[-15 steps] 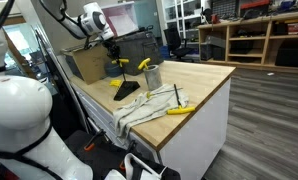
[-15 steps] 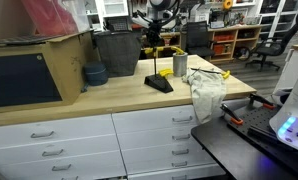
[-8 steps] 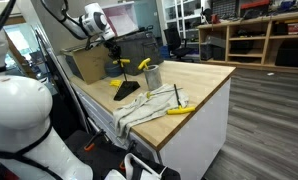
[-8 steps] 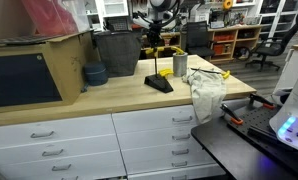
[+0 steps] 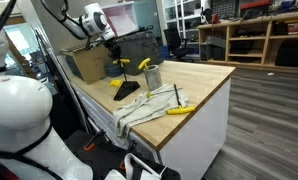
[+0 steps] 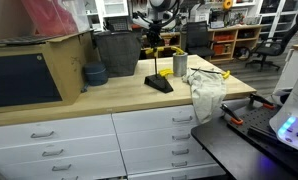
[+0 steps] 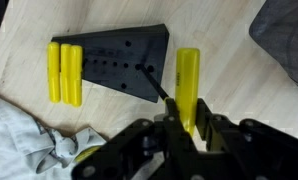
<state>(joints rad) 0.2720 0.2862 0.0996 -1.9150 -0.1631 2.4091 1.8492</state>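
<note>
My gripper [image 7: 188, 125] is shut on the yellow handle of a T-handle hex key and holds it in the air above the wooden counter. Below it lies a black base plate [image 7: 114, 62] with rows of holes, and the key's thin rod runs down to it. Three more yellow handles [image 7: 64, 72] lie side by side on the plate's left end. In both exterior views the gripper [image 5: 111, 48] [image 6: 152, 30] hangs near the top of the rod, above the plate [image 5: 126, 91] [image 6: 159, 83].
A metal cup [image 5: 152, 75] [image 6: 180, 65] stands beside the plate. A grey cloth [image 5: 139, 108] [image 6: 204, 90] drapes over the counter edge, with a yellow tool [image 5: 179, 109] by it. A blue bowl [image 6: 94, 74], a dark bin [image 6: 116, 52] and a cardboard box [image 6: 34, 70] stand further along.
</note>
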